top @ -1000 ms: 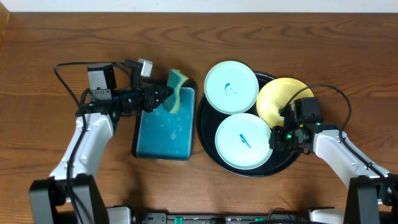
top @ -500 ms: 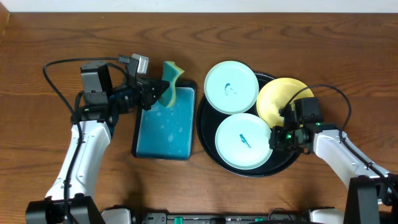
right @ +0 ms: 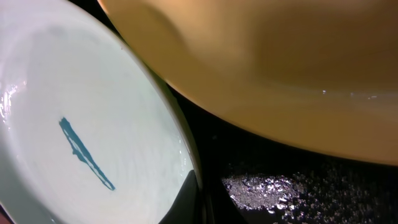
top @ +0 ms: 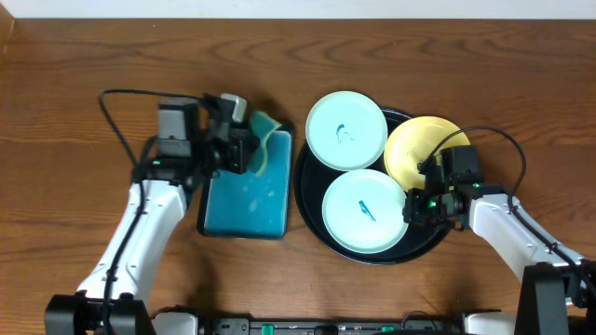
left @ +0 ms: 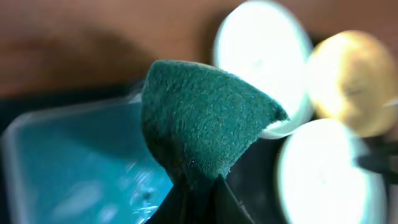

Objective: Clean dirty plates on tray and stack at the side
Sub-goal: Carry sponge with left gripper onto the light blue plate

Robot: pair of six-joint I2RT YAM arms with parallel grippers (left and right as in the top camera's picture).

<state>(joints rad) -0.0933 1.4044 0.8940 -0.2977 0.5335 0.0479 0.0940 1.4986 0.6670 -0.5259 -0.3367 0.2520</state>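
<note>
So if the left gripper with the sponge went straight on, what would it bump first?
Probably the far mint-blue plate on the round black tray; the left gripper holds the sponge pointed that way, though height is unclear.

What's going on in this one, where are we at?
The left end effector is shut on a green-and-yellow sponge, holding it above the small teal tray. The right end effector is closed at the rim of the front mint plate, apparently pinching it. That plate, the rear mint plate and the yellow plate sit on the round black tray. Both mint plates show smears; nothing is stacked yet.
</note>
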